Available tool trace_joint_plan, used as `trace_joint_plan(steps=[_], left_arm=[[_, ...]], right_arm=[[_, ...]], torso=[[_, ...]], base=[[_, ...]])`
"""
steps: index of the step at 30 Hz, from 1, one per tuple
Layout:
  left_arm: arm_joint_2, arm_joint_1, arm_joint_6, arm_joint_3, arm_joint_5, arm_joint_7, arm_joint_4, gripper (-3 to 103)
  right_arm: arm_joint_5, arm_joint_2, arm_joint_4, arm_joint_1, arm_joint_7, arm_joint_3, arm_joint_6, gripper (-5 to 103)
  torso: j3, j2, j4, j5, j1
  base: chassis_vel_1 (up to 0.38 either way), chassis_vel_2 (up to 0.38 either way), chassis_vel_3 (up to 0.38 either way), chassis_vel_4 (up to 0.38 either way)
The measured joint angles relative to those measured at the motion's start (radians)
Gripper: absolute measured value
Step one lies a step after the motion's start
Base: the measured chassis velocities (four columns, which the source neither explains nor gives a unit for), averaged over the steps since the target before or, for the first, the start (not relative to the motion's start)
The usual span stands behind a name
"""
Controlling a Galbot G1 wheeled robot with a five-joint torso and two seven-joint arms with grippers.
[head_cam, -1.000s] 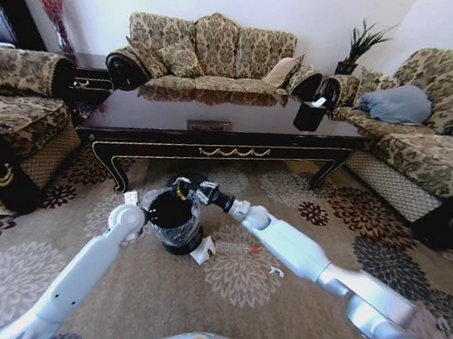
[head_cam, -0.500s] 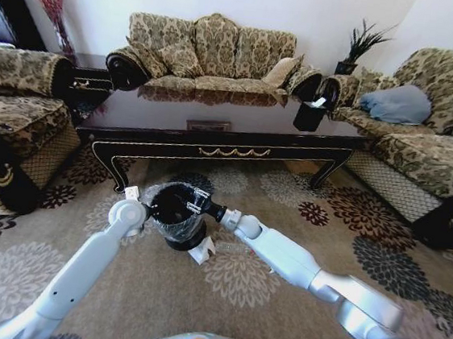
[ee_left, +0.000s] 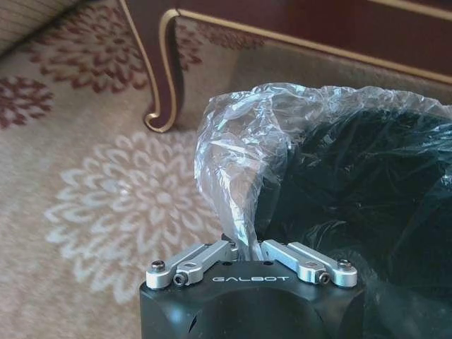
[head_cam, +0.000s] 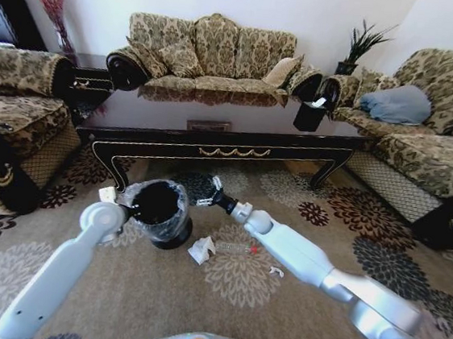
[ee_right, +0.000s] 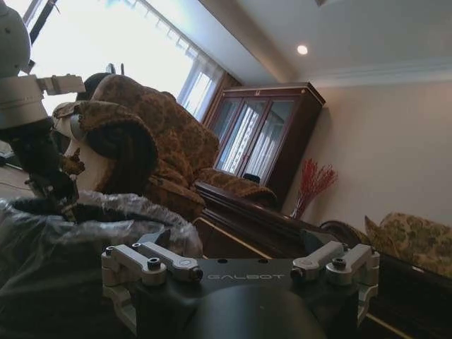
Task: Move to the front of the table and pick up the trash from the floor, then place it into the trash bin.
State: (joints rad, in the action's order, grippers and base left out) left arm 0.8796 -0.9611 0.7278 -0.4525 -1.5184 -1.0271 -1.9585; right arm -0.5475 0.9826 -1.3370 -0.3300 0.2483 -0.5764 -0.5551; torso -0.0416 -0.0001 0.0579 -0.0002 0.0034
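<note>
I had the left end effector (ee_left: 246, 256) pinched shut on the rim of the trash bin (head_cam: 158, 211), holding it tilted on the carpet just before the table (head_cam: 213, 145). My right end effector (head_cam: 208, 192) hovered beside the bin's mouth with its fingers spread wide. A crumpled tissue (head_cam: 200, 250) and a clear bottle (head_cam: 238, 248) lay on the floor nearby.

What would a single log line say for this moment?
left gripper: shut on trash bin liner rim | right gripper: open, beside bin | tissue, bottle: on floor
</note>
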Motion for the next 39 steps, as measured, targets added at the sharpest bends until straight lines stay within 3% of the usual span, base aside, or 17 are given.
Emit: trace_joint_plan(steps=[5,9,11,12,13,15,16,20,25,31,35,39], left_arm=[[-0.068,-0.033,0.002,-0.098,-0.055,-0.010,-0.048,2],[-0.091,-0.055,0.002,-0.157,-0.073,-0.013,-0.071,2],[-0.096,-0.079,0.002,-0.204,-0.088,-0.021,-0.093,2],[-0.096,-0.079,0.002,-0.204,-0.088,-0.021,-0.093,2],[-0.096,-0.091,0.003,-0.221,-0.091,-0.024,-0.102,2],[-0.095,-0.134,0.004,-0.269,-0.092,-0.028,-0.132,2],[-0.095,-0.134,0.004,-0.269,-0.092,-0.028,-0.132,2],[-0.063,-0.210,0.005,-0.318,-0.079,-0.030,-0.192,2],[-0.040,-0.241,0.006,-0.334,-0.070,-0.031,-0.221,2],[-0.018,-0.261,0.005,-0.341,-0.065,-0.033,-0.239,2],[-0.032,-0.269,0.004,-0.354,-0.068,-0.034,-0.250,2],[-0.041,-0.281,0.003,-0.360,-0.069,-0.035,-0.261,2]], right_arm=[[-0.041,-0.056,-0.043,-0.067,-0.022,-0.015,0.103,100],[-0.043,-0.065,-0.010,-0.108,0.020,-0.016,0.145,100],[-0.047,-0.062,0.044,-0.126,0.097,-0.022,0.171,100],[-0.047,-0.062,0.044,-0.126,0.097,-0.022,0.171,100],[-0.051,-0.058,0.068,-0.128,0.141,-0.023,0.178,100],[-0.054,-0.035,0.167,-0.127,0.319,-0.015,0.174,100],[-0.054,-0.035,0.167,-0.127,0.319,-0.015,0.174,100],[-0.013,0.025,0.356,-0.099,0.478,-0.003,0.110,100],[0.043,0.080,0.461,-0.073,0.516,-0.001,0.073,100],[0.178,0.192,0.602,-0.034,0.518,0.002,-0.009,100],[0.253,0.263,0.684,-0.022,0.478,-0.002,-0.056,100],[0.298,0.279,0.722,-0.021,0.453,-0.002,-0.065,100]], torso=[[0.000,0.000,-0.0002,0.0003,0.000],[0.000,0.000,0.0000,0.0003,0.000],[0.000,0.000,0.0001,0.0003,0.000],[0.000,0.000,0.0001,0.0003,0.000],[0.000,0.000,0.0001,0.0003,0.000],[0.000,0.000,-0.0001,0.0003,0.000],[0.000,0.000,-0.0001,0.0003,0.000],[0.000,0.000,-0.0001,0.0000,0.000],[0.000,0.000,0.0000,0.0001,0.000],[0.000,0.000,-0.0003,0.0000,0.000],[0.000,0.000,0.0001,0.0001,0.000],[0.000,0.000,-0.0001,0.0001,0.000]], base=[[0.000,0.000,0.000,0.000],[0.000,0.000,0.000,0.000],[0.000,0.000,0.000,0.000],[0.000,0.000,0.000,0.000],[0.000,0.000,0.000,0.000],[0.000,0.000,0.000,0.000],[0.000,0.000,0.000,0.000],[0.000,0.000,0.000,0.000],[0.000,0.000,0.000,0.000],[0.000,0.000,0.000,0.000],[0.000,0.000,0.000,0.000],[0.000,0.000,0.000,0.000]])
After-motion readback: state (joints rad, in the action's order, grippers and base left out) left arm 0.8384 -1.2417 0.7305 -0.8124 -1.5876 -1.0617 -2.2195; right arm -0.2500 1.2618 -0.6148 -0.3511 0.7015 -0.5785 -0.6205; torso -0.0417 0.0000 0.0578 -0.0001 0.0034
